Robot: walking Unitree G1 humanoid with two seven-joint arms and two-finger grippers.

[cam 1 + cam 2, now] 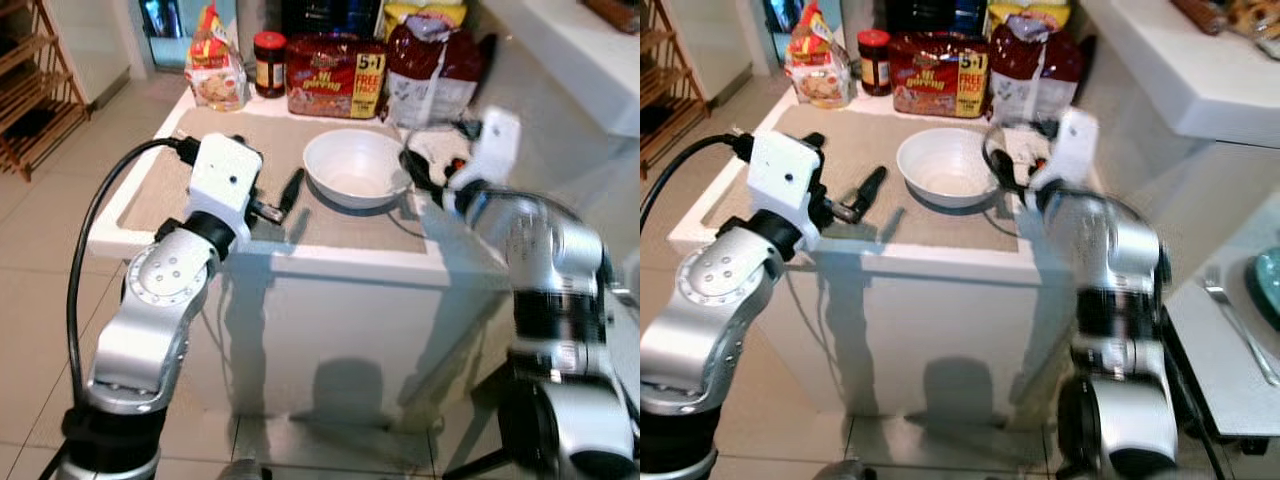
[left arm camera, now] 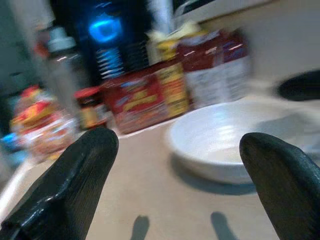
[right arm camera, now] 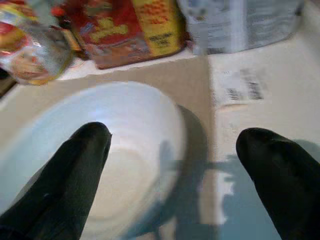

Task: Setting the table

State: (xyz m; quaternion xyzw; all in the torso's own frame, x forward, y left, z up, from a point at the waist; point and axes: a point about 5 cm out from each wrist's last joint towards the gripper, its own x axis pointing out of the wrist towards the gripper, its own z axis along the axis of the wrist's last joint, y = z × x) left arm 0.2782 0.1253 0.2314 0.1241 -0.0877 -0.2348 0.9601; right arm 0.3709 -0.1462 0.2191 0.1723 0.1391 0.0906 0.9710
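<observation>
Your left gripper (image 2: 175, 185) hovers over the beige placemat (image 1: 200, 165) with its fingers spread wide, holding nothing. Your right gripper (image 3: 172, 180) is likewise spread, one finger over the white bowl (image 1: 355, 167), one beside its rim. The bowl sits upright and empty on the placemat, on the white table (image 1: 340, 262). Beyond it stand food packages (image 1: 335, 77) and a jar (image 1: 269, 63).
</observation>
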